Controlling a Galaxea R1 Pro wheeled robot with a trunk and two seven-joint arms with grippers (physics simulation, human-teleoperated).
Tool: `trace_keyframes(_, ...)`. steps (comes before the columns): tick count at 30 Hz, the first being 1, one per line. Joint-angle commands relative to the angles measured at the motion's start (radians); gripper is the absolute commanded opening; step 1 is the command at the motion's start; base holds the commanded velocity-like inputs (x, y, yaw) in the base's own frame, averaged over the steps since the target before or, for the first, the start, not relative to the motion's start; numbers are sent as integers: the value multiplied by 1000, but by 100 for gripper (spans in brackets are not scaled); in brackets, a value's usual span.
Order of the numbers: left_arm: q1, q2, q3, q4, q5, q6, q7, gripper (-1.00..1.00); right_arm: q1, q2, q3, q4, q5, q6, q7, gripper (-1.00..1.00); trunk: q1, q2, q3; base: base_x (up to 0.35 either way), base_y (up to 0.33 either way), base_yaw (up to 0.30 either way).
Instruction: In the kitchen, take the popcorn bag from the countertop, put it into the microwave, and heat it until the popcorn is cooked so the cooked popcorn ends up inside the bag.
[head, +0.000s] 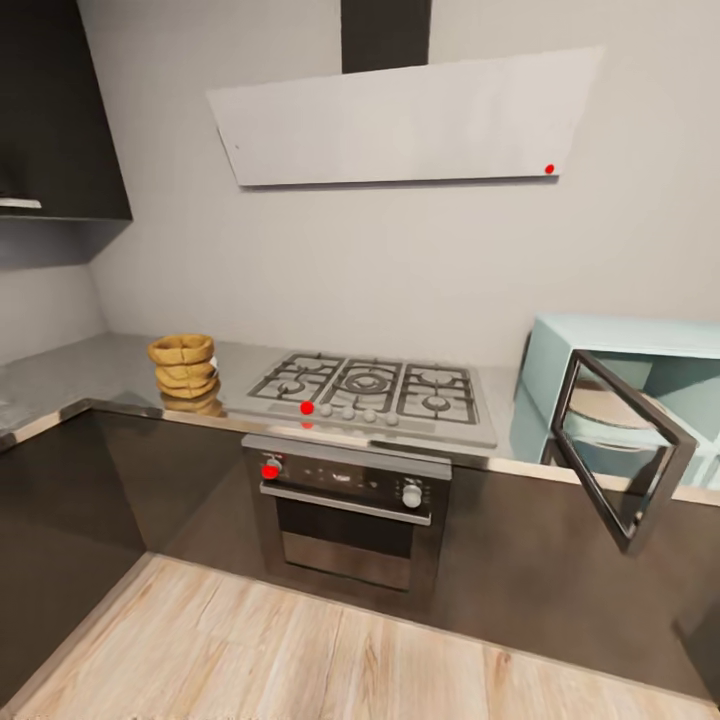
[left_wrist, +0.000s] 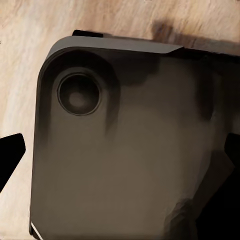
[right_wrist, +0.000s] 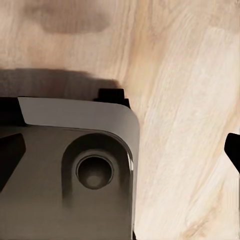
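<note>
Tool state: cannot tell for L or R, only dark finger tips at the wrist pics' edges. Head view: 1 popcorn bag (head: 183, 367) on counter (head: 80, 372) left of hob (head: 370, 390); 1 microwave (head: 640, 400), door open, at right. Wrist views: robot base (left_wrist: 125, 150) over wood floor (right_wrist: 190, 100).

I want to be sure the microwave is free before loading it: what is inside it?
Through the open door, the microwave shows a pale round turntable plate. The door covers the lower front part.
</note>
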Motion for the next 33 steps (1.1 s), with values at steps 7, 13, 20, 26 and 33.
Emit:
trace_keyframes(7, 0, 0, 0, 0, 8, -2, 0, 100, -1, -2, -8, 3, 8, -5, 2, 100, 0, -1, -1, 101, 0, 289)
trace_keyframes(13, 0, 0, 0, 0, 7, -4, 0, 100, -1, 3, -8, 3, 58, -5, 2, 100, 0, -1, -1, 29, 0, 289)
trace_keyframes(20, 0, 0, 0, 0, 7, -4, 0, 100, -1, 2, -8, 3, 69, -6, 2, 100, 0, -1, -1, 1, 0, 289)
trace_keyframes(26, 0, 0, 0, -2, 8, -4, 0, 100, -1, 0, -8, 3, 69, -7, 2, 100, 0, -1, -1, 0, 0, 289)
trace_keyframes(33, 0, 0, 0, -2, 9, -4, 0, 100, -1, -1, -8, 3, 69, -7, 2, 100, 0, -1, -1, 0, 0, 289)
